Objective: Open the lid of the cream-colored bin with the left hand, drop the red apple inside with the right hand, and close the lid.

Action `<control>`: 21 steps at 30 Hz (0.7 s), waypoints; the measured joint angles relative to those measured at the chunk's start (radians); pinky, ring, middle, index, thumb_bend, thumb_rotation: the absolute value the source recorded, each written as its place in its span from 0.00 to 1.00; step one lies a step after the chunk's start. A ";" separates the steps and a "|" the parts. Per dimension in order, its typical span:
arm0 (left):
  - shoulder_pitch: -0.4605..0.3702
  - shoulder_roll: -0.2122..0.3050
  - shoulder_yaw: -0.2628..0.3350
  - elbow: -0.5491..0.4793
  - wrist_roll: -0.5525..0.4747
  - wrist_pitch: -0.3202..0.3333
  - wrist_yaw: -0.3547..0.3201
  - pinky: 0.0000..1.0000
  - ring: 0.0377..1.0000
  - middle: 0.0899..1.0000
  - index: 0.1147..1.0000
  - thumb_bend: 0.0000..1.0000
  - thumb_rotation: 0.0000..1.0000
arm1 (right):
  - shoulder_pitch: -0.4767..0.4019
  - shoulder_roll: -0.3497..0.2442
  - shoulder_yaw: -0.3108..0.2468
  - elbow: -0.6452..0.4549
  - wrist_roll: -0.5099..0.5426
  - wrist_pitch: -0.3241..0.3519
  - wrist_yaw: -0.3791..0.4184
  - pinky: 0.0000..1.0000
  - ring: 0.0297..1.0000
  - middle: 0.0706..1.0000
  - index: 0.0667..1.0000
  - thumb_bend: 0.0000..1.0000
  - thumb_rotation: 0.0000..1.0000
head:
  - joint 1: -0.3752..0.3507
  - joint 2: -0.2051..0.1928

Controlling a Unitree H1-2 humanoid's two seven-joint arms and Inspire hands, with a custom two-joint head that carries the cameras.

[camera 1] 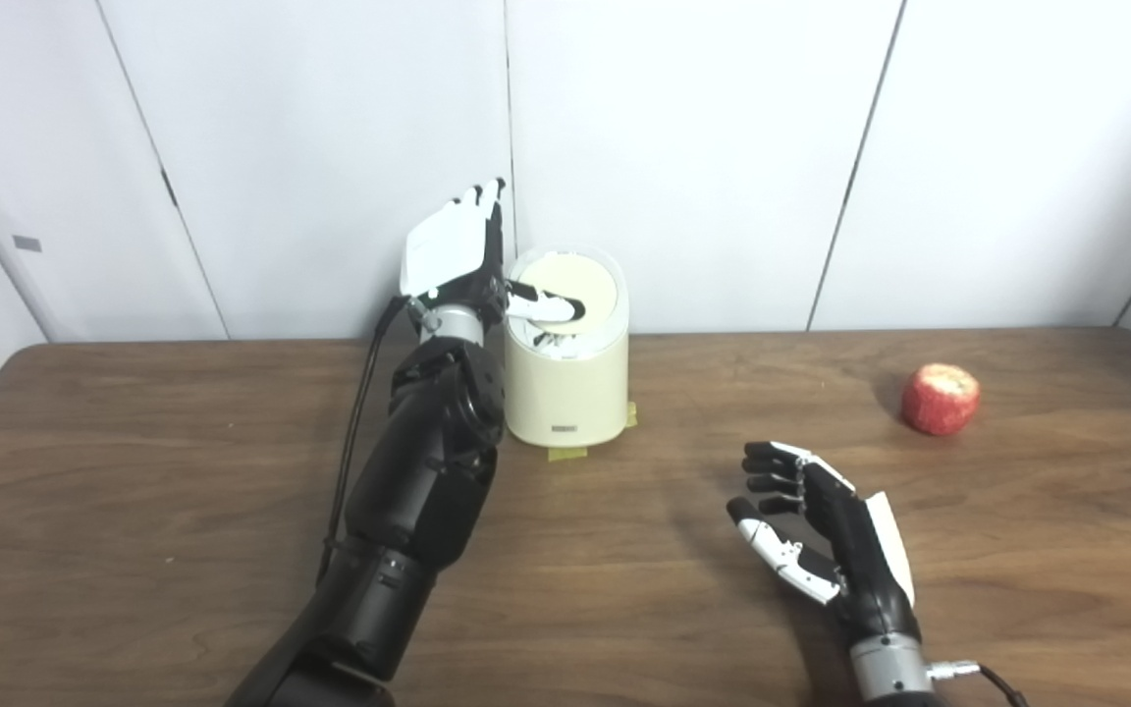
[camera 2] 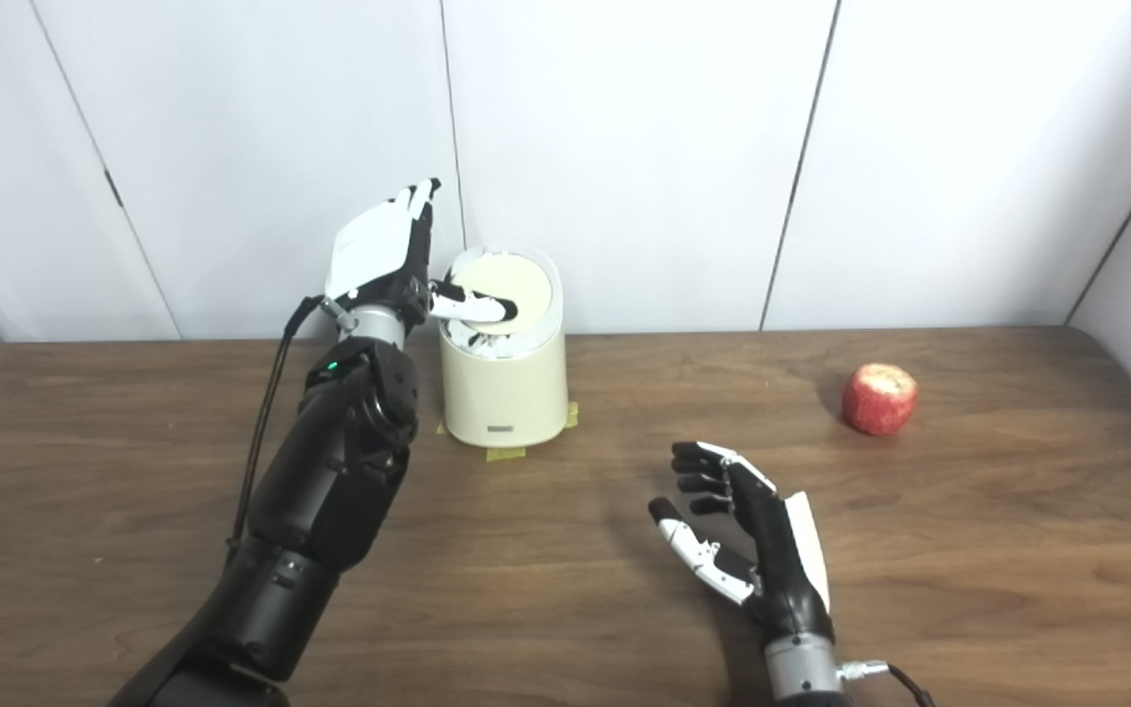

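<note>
while apple (camera 1: 940,399) lies beyond fingers (camera 1: 772,481)

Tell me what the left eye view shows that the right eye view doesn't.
Only the left eye view: nothing of substance.
Only the right eye view: a small green light on the left arm.
Both: the left hand raised beside the cream-colored bin, thumb across its lid; the right hand open, empty; the red apple on the brown wooden table.

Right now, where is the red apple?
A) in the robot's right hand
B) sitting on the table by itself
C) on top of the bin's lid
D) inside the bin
B: the red apple sits alone on the table, apart from the open right hand and far from the bin.
</note>
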 measured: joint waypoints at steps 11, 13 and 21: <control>0.021 0.036 -0.013 -0.055 -0.131 -0.007 0.006 1.00 1.00 1.00 1.00 0.68 0.99 | 0.000 0.000 0.003 0.000 0.000 0.000 0.000 0.60 0.67 0.68 0.68 0.23 0.26 | -0.003 0.000; 0.026 0.034 -0.007 -0.075 -0.162 -0.007 0.013 1.00 1.00 1.00 1.00 0.70 1.00 | 0.000 -0.002 0.004 0.000 -0.001 0.000 0.000 0.60 0.67 0.68 0.68 0.23 0.26 | -0.005 0.002; 0.032 0.009 -0.001 -0.174 -0.246 -0.014 0.081 1.00 1.00 1.00 1.00 0.70 1.00 | 0.001 -0.002 0.004 -0.002 0.000 0.001 0.000 0.61 0.67 0.68 0.68 0.24 0.27 | -0.008 0.005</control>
